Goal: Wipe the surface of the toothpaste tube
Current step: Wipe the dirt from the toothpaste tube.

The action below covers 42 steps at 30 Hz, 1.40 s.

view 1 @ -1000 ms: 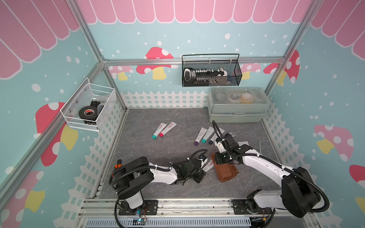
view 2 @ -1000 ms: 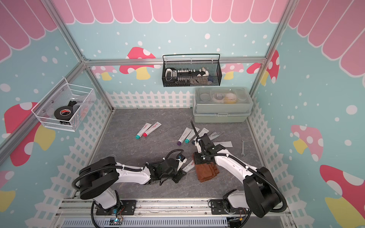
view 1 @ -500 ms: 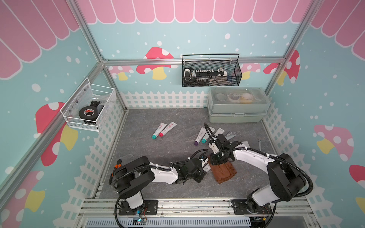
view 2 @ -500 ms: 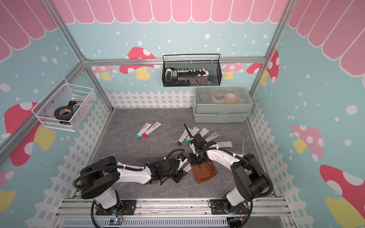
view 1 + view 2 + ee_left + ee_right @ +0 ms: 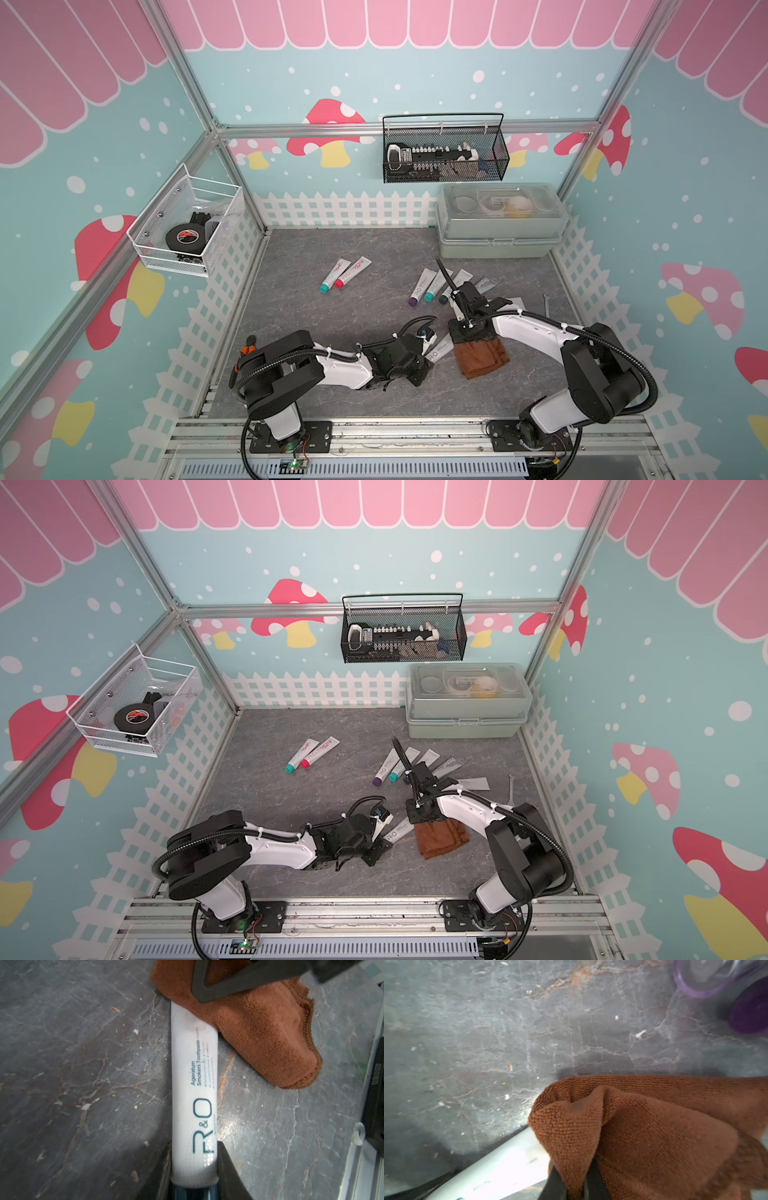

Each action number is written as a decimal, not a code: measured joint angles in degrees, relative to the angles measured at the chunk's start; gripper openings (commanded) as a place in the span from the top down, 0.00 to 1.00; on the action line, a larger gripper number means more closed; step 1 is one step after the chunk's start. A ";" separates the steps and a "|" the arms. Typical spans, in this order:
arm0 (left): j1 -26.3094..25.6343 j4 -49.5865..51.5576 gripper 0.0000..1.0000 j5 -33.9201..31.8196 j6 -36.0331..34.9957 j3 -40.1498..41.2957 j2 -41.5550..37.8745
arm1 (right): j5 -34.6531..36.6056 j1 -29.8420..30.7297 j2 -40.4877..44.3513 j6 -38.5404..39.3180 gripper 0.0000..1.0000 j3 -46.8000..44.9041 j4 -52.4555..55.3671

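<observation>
Grey worktop (image 5: 332, 324), front middle between the two arms: brown cloth (image 5: 482, 357) draped over the far, flat end of the white toothpaste tube (image 5: 194, 1084), which lies flat. Its long axis runs straight out from the left pincer (image 5: 194, 1153) toward the right pincer (image 5: 574, 1182). Left pincer clamped on the cap end, right pincer closed on a cloth fold (nearer the flat end) — the wipe likely runs along that axis, toward the left pincer.

Staged lab robot cell: aluminium frame (image 5: 291, 131), mushroom-print walls (image 5: 415, 62), picket-fence trim (image 5: 345, 208), grey mat (image 5: 311, 324).
</observation>
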<state>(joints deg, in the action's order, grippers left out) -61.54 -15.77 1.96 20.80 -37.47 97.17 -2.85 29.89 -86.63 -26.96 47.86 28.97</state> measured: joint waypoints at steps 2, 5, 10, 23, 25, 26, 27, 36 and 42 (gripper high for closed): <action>-0.07 0.48 0.73 0.00 0.00 -0.26 0.00 | -3.30 0.48 1.03 0.09 0.95 -0.44 -0.04; -0.07 1.49 0.73 0.00 0.00 -0.83 0.00 | -8.13 2.19 2.03 0.13 0.95 -0.55 -0.04; -0.09 2.60 0.73 -0.02 -0.02 -1.36 0.02 | -10.82 3.54 1.75 0.37 0.95 -0.50 0.00; -0.11 2.49 0.73 -0.26 0.00 -0.83 -0.44 | 9.44 4.15 -2.58 -0.55 0.95 3.61 5.97; -0.11 2.38 0.73 -0.26 0.00 -0.63 -0.59 | 9.86 3.41 -2.62 -0.50 0.95 3.21 5.97; -0.11 2.38 0.73 -0.26 0.00 -0.63 -0.59 | 9.27 3.08 -2.60 -0.48 0.95 3.02 5.68; -0.11 2.40 0.73 -0.26 0.00 -0.63 -0.59 | 8.39 3.04 -2.58 -0.44 0.94 2.84 5.27; -0.11 2.67 0.73 -0.24 0.00 -0.74 -0.59 | -8.35 4.44 1.90 0.17 0.94 0.90 1.68; -0.11 3.43 0.73 -0.26 0.00 -1.16 -0.57 | -13.00 5.79 1.36 0.24 0.94 0.94 1.46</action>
<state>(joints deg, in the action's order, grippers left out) -61.65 -12.34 1.69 20.80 -38.63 96.60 -15.86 35.68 -85.27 -26.72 48.80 30.44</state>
